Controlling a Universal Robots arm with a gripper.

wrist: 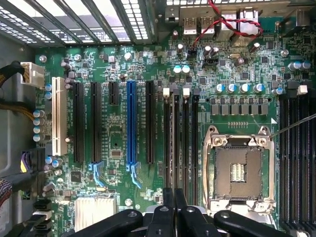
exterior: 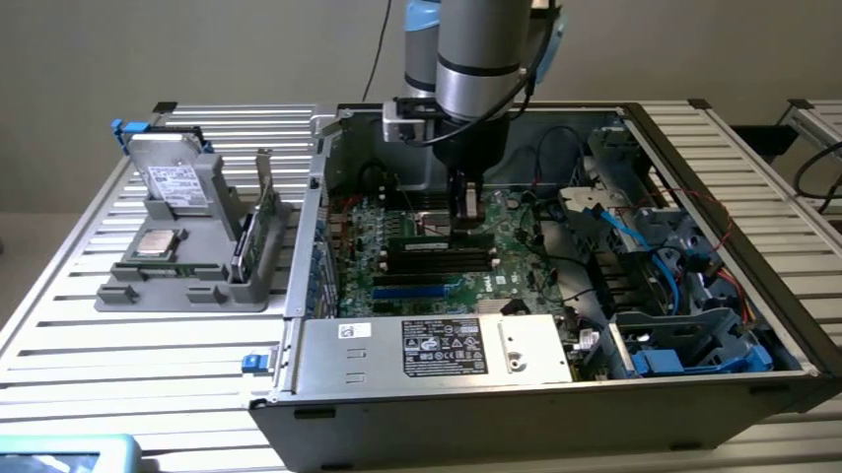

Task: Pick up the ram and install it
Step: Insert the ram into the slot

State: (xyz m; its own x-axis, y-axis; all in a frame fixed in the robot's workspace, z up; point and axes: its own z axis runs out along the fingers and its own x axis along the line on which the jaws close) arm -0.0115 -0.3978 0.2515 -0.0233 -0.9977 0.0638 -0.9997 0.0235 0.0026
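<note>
Your pincer (exterior: 467,233) clenched, low inside the open grey metal computer case (exterior: 526,419), tips at the slim dark-green ram stick (exterior: 424,240), above the green motherboard (wrist: 138,59).

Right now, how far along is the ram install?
Done: the ram is down inside the computer case, lying along the black memory slots. In hand: the shut gripper stands over the stick, toward one end; whether it grips it I can't tell. Left: confirming the stick is fully seated, which I can't judge from these views.
</note>
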